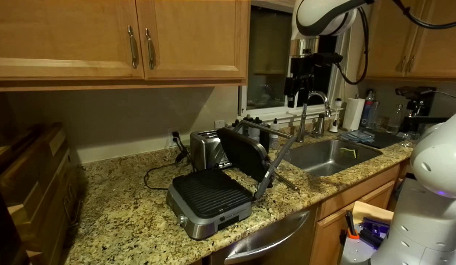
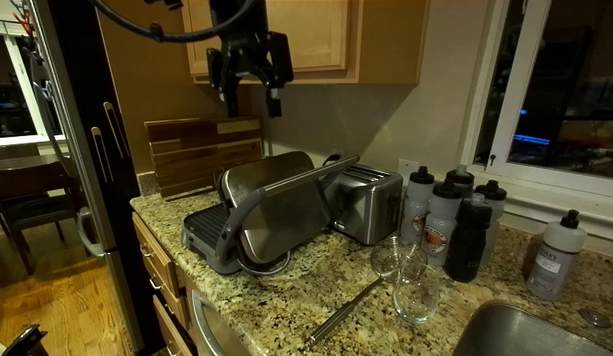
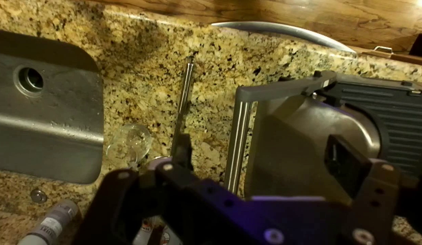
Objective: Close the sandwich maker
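Stretching open along counter [image 1: 117,213]: sandwich maker [image 1: 224,186], handle [image 3: 238,143] toward sink [image 3: 61,112].

Sandwich maker [image 1: 216,193] on the counter [image 1: 117,213] between boards [image 1: 40,184] and sink [image 1: 318,163], toaster [image 1: 206,150] behind it.

Speckled surface [image 1: 124,213]: sandwich maker [image 1: 218,193] sat near the front edge, toaster [image 2: 368,207] behind it, bottles [image 2: 440,217] by the back edge, boards [image 2: 205,158] along the side edge away from the sink [image 3: 54,105]. Metal rod [image 2: 345,312] and glasses [image 2: 416,296] sat sink-side of both.
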Controlling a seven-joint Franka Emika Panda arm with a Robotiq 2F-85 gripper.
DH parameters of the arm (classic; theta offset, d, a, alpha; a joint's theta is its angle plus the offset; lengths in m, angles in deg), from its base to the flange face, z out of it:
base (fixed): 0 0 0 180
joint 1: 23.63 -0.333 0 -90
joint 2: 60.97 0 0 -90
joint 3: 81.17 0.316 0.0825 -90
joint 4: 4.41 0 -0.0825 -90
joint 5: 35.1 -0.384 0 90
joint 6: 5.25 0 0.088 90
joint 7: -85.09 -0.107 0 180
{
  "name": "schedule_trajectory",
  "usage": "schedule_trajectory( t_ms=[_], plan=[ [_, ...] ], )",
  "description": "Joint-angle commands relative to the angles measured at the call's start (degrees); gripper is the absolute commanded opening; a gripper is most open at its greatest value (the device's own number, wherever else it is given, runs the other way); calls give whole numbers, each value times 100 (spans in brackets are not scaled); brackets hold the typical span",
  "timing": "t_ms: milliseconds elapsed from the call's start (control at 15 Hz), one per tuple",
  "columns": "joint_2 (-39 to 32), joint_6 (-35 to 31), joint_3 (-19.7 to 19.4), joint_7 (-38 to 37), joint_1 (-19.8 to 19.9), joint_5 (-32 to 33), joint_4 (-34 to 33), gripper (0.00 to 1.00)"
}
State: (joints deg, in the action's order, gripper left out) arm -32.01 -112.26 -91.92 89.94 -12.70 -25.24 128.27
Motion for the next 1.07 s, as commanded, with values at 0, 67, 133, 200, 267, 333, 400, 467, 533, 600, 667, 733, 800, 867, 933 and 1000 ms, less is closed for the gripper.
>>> schedule_trajectory(
  t_ms=[0,67,133,200,267,333,400,467,533,600,667,733,800,867,933,1000],
  plan=[
    [-641,-643,-12,61,-44,115,-206,100],
    [-832,-822,-36,106,-72,42,-255,100],
    [-987,-958,-42,128,-85,5,-301,100],
    [-1159,-1129,-56,198,-103,-30,-339,100],
    [-1304,-1248,-59,244,-108,-57,-386,100],
    [-1484,-1385,-69,307,-108,-93,-446,100],
    [-1617,-1483,-71,346,-98,-111,-497,100],
    [-1789,-1585,-76,369,-84,-138,-574,100],
    [-1934,-1613,-76,368,-73,-165,-661,100],
    [-2031,-1596,-68,377,-67,-178,-733,100],
    [-1836,-1526,-11,205,-44,-62,-552,100],
    [-1952,-1534,-12,210,-44,-71,-626,100],
    [-2033,-1536,-13,214,-44,-78,-689,100],
    [-2077,-1536,-13,218,-44,-81,-723,100],
    [-2084,-1535,-13,220,-44,-83,-737,100],
    [-2084,-1535,-14,222,-44,-84,-748,100]
  ],
)
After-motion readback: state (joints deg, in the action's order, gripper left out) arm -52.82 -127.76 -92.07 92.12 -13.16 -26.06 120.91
